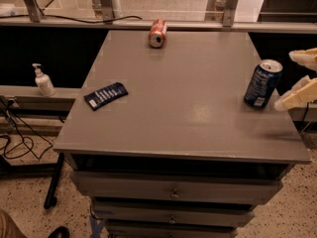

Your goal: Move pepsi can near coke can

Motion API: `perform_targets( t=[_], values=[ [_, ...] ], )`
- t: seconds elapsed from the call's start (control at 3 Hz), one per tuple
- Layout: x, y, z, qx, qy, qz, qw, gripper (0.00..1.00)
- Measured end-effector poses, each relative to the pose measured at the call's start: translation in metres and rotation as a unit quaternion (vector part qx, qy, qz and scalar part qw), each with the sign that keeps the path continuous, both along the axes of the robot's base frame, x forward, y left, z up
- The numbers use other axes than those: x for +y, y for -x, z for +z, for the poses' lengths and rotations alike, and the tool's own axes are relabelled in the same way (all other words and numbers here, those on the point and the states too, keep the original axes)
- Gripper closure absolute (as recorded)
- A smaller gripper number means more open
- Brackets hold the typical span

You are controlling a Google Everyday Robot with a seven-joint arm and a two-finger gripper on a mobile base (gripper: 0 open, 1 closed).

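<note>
The pepsi can [262,83] is dark blue with a silver top and stands upright near the right edge of the grey table [188,108]. The coke can [157,32] is red-orange and lies on its side at the table's far edge, silver end toward me. My gripper [293,79] comes in from the right edge of the view, just right of the pepsi can. Its two pale fingers are spread apart, one above the other, and hold nothing. They do not touch the can.
A flat dark blue snack packet [105,95] lies on the left part of the table. A white pump bottle [43,81] stands on a ledge to the left. Drawers [173,192] sit under the tabletop. Cables [20,143] lie on the floor at left.
</note>
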State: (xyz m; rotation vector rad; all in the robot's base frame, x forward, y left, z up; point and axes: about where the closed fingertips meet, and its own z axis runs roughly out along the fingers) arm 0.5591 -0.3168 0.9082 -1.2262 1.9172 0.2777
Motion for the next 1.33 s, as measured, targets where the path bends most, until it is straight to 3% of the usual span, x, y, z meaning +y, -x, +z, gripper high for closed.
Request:
perform_targets(
  t=[0.67, 1.33],
  values=[
    [0.021, -0.014, -0.036, 0.015, -0.105, -0.016, 0.9942, 0.00],
    [0.031, -0.023, -0.043, 0.008, -0.140, -0.022, 0.9899, 0.43]
  ],
)
